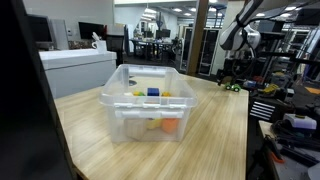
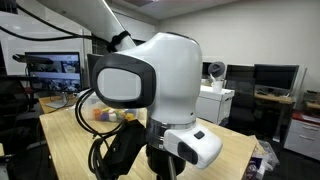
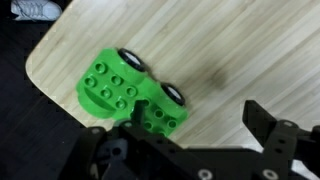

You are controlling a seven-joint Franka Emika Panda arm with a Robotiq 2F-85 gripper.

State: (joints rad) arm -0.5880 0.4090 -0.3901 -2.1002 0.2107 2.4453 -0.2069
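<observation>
- In the wrist view your fingers (image 3: pixel 205 135) stand wide apart with the green toy car's lower right end between them: 1 dark finger (image 3: pixel 282 140) shows at the lower right, and the other side's dark linkage sits at the lower left.
- The green toy car (image 3: pixel 133 95) lies on the wooden tabletop (image 3: pixel 230 50), mostly above and to the left of the gap between your fingers. Its lower right end reaches into the gap.
- The car's lower end is partly covered by the dark gripper body at the bottom of the wrist view, so you cannot tell from here whether anything touches it.
- The car is built of studded green blocks, and 2 wheels with pale hubs show along its upper right side. It lies slanted, running from upper left to lower right.
- The car sits close to a rounded corner of the tabletop, near the edge that runs along the left of the wrist view; dark floor shows beyond that edge.
- In an exterior view, a small green thing (image 1: pixel 236 86) at the far right corner of the tabletop may be the same car, but it is too small to be sure.
- A clear plastic bin (image 1: pixel 148 100) stands mid-tabletop, well apart from that corner, with yellow, blue and orange pieces inside.
- The robot arm's white joint (image 2: pixel 150 75) fills the middle of an exterior view and hides most of the tabletop there.
</observation>
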